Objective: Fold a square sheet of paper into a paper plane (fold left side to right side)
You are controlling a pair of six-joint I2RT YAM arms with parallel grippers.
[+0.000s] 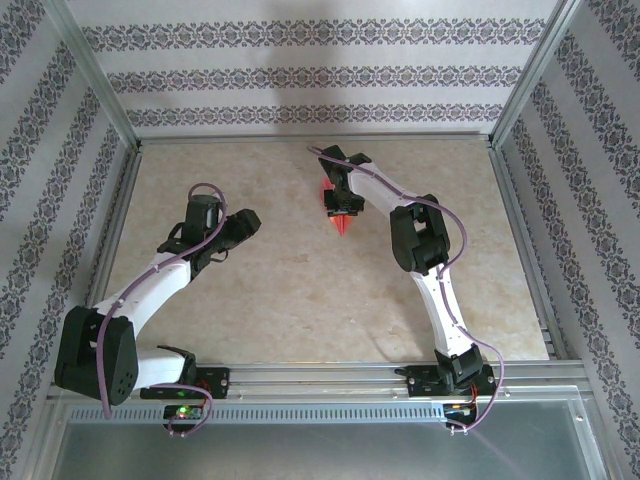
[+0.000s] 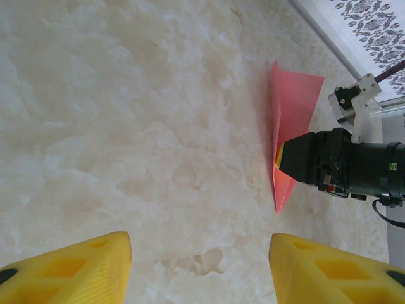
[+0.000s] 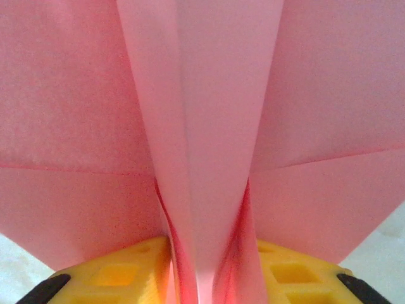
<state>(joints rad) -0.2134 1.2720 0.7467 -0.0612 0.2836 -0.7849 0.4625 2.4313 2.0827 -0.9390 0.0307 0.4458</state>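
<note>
Striped floral wallpaper is closing in the pale marbled worktop (image 1: 300,300) on three sides. At its far middle the right hand (image 3: 205,275) is letting go of the paper plane (image 3: 202,126) at its centre fold, the yellow fingers (image 3: 297,272) opening on both sides of the salmon-pink keel. The wings are spreading out above them. From the left wrist view the plane (image 2: 292,101) is standing on edge beside the right hand (image 2: 280,161), its slim point reaching toward the near side. Whether its lower edge is touching the worktop cannot be told.

The likeliest trouble is the thin paper slipping or buckling as the fingers let go. A snagging finger or a quick twist of the wrist could be crumpling the keel or dragging the crease askew. The wings could also be springing apart, since nothing else is steadying them.

The right arm is reaching well across the worktop, elbow raised and wrist tipped down over the plane (image 1: 345,224), with the right hand (image 1: 343,208) low above it. The left hand (image 1: 240,222) is hovering over bare worktop, well apart from the paper. Its fingers (image 2: 76,269) are spread wide, gripping nothing, and the left arm is reaching out over the worktop.
</note>
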